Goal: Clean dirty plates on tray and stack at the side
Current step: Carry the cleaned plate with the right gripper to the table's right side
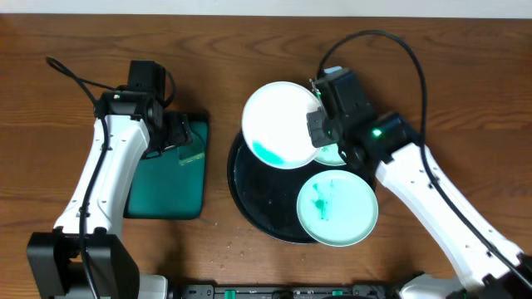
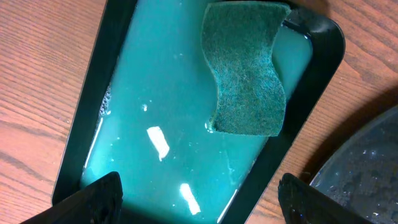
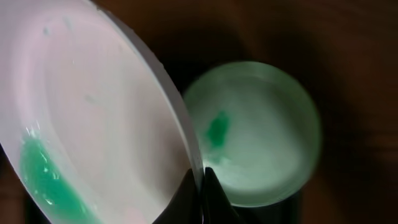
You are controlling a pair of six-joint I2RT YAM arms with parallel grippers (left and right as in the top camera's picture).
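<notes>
While my right gripper [image 3: 202,186] clamps the stiff, likely slippery white plate [image 1: 278,120] by its rim, my left gripper [image 2: 199,199] hangs spread, soft sponge [image 2: 245,74] ahead.

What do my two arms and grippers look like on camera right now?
The left arm and right arm have white shells with black joints. A looping black cable runs to each. A small green light shows near the right wrist. The left gripper and right gripper are black.
</notes>
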